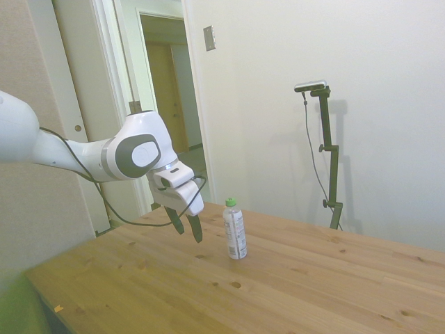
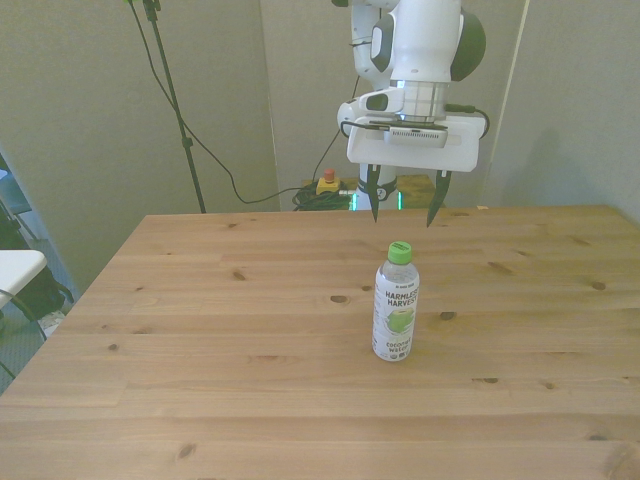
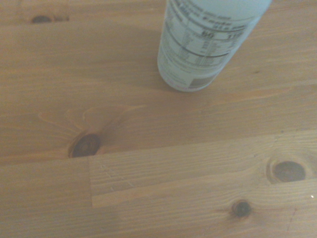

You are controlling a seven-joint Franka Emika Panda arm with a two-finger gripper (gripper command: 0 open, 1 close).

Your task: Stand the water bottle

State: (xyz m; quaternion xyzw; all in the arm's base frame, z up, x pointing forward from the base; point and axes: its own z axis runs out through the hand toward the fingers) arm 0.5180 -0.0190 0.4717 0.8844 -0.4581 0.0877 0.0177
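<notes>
Small slim plastic water bottle (image 2: 396, 303) with a green cap and a white-grey printed label: upright on its base, on the pale knotty wooden desk (image 2: 200, 330), roughly mid-desk in the front view and a little toward the front view's right. Green cap on top; label facing the front camera, with dark lettering and a green patch. Not touched by anything.

White two-finger tool (image 2: 402, 213) on the white jointed arm (image 1: 83, 153): hanging above the desk, beyond the water bottle in the front view and higher than its cap. Dark fingers (image 2: 374, 200) spread wide apart, holding nothing, tips pointing downward. In the side view, tool (image 1: 188, 230) just beside the water bottle (image 1: 234, 230) on the arm's side, tilted, tips clear of the desk surface and near mid-height of the water bottle, with a gap between them.

From the wrist camera: lower part of the water bottle (image 3: 203, 47) close by, printed panel of small text on the label, base resting flat on the desk planks (image 3: 148, 178), several dark knots in the wood around it.

Behind the desk in the front view: black cables and a small yellow box with a red button (image 2: 327, 184) by the arm's base.
</notes>
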